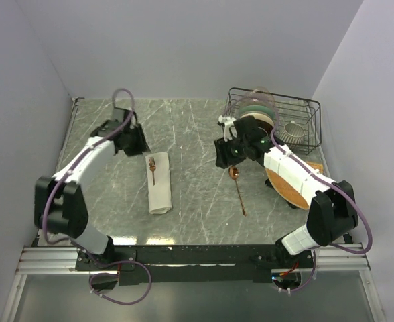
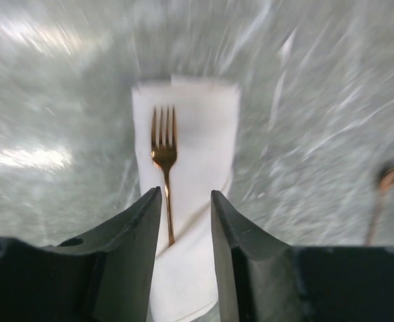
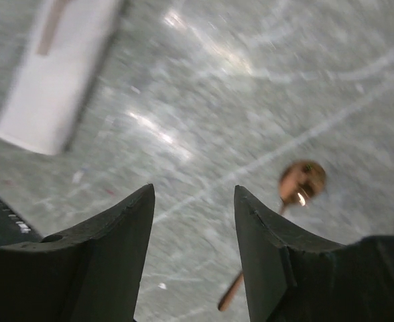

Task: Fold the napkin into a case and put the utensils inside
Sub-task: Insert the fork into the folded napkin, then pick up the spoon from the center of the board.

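The cream-white napkin is folded into a narrow case lying left of the table's middle; it also shows in the left wrist view. The copper fork sits in it, tines out at the far end, handle tucked under a fold. The copper spoon lies bare on the table, bowl toward the back. My left gripper is open and empty, just beyond the case's far end. My right gripper is open and empty above the table, left of the spoon's bowl.
A black wire rack with plates and a small metal cup stands at the back right. An orange woven mat lies under my right arm. Purple walls close in both sides of the marble table.
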Robot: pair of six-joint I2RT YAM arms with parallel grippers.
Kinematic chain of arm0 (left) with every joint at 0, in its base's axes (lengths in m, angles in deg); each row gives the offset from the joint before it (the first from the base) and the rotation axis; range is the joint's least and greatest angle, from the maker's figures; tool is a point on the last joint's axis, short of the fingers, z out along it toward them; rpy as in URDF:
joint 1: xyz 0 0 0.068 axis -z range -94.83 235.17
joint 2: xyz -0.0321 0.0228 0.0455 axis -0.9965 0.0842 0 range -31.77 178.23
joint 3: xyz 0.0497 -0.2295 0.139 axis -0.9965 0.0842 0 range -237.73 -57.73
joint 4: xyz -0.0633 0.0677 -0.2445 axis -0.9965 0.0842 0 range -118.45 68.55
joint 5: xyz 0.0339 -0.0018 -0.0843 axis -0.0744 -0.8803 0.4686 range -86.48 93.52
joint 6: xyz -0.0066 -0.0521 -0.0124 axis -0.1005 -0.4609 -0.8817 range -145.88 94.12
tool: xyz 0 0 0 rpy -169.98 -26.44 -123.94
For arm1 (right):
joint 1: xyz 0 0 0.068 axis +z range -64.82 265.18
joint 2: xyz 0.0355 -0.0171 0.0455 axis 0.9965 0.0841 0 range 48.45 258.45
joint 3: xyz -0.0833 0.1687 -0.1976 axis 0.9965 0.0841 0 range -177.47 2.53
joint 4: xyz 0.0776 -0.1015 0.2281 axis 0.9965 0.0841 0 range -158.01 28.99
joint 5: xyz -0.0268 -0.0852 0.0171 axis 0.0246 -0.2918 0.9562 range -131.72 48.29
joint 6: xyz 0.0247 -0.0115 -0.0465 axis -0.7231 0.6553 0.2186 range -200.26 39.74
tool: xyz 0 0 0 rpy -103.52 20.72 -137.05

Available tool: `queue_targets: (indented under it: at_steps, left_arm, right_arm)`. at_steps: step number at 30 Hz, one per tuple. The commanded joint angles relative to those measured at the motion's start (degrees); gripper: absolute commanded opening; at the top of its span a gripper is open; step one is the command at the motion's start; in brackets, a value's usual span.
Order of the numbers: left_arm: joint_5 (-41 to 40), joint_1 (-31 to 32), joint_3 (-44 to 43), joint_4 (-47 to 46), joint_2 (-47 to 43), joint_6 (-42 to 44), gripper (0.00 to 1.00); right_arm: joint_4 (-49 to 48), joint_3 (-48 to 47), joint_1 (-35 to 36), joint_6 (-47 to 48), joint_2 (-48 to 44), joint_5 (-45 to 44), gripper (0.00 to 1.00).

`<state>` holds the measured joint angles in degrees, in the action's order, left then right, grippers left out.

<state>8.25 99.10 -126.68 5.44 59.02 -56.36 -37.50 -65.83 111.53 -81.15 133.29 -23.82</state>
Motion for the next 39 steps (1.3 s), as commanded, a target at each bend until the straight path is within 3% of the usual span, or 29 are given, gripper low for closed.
queue_targets:
  at_steps: [1, 9, 26, 29, 30, 34, 39]
  left_arm:
    - [-1.30, -3.91, -4.35, -7.06, -8.33, 0.77, 0.43]
    - [-2.80, -5.23, -4.36, -7.87, -11.68, 1.12, 0.44]
    - [-0.25, -6.55, -2.51, -8.05, -12.82, 0.60, 0.44]
    - [1.32, -6.90, -2.33, -8.40, -12.91, 1.38, 0.43]
    - [2.29, -7.08, -2.33, -8.57, -13.00, 1.56, 0.42]
    - [8.35, -7.25, -1.19, -12.17, -14.49, 4.98, 0.43]
    - [25.65, -6.29, 3.20, -22.10, -17.04, 3.76, 0.46]
  right_arm:
    - [3.96, 6.56, -0.33, -2.51, -2.22, -12.87, 0.56]
    - [-1.23, 15.09, 0.28, -9.13, -0.03, -17.80, 0.51]
    - [-3.52, 14.75, -0.60, -11.51, 10.16, -17.71, 0.42]
    - [-2.29, 12.56, -0.86, -11.77, 12.80, -17.71, 0.17]
    - [-2.03, 12.11, -0.77, -11.60, 12.72, -17.28, 0.00]
    - [-1.41, 8.69, -1.04, -11.59, 8.17, -10.63, 0.00]
    - [-8.87, 4.39, 0.98, -13.44, -3.35, -6.98, 0.00]
